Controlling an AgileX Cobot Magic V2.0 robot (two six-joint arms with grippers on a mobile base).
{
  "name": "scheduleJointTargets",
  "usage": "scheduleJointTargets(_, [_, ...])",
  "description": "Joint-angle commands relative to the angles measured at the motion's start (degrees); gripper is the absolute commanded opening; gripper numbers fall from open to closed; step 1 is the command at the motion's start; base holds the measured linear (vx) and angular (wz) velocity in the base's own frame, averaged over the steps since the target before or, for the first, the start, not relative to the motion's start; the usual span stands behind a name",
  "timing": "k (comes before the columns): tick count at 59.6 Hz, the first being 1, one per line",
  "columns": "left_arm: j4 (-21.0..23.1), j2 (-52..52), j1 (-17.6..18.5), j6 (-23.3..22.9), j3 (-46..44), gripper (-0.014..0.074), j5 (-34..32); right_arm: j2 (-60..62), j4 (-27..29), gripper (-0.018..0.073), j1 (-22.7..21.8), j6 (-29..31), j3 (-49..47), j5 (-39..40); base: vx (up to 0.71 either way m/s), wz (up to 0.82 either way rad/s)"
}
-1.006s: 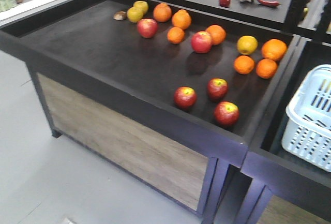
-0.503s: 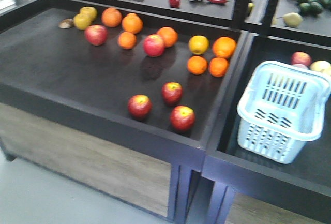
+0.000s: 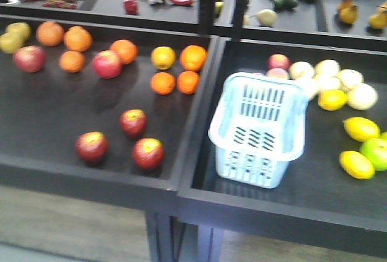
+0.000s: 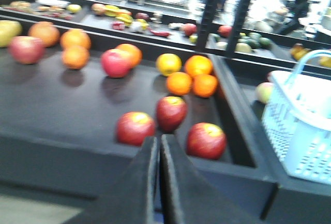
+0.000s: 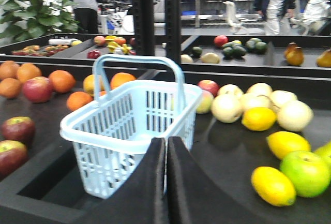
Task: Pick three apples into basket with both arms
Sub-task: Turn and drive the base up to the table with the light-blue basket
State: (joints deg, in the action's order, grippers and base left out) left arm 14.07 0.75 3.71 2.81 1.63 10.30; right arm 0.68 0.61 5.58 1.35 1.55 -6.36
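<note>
since my left gripper and right gripper are clenched empty, first pick means opening toward apples left of the basket.

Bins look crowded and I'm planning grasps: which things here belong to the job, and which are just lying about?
Job: three dark red apples; pale blue plastic basket.
Lying about: round oranges; pinkish-red apples; yellow lemons; green apple.

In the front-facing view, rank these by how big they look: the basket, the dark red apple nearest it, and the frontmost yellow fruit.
1. basket, clearly largest
2. dark red apple and yellow fruit: about alike, not ranked
</note>
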Motion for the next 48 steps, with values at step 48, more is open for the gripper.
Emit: scheduleJointTargets(48, [0.57, 0.68, 0.19, -0.37, -1.46, -0.0006, -3.90, 0.68, -0.13, -0.0008, -0.43, 0.14, 0.82, 4.14, 0.11, -0.23])
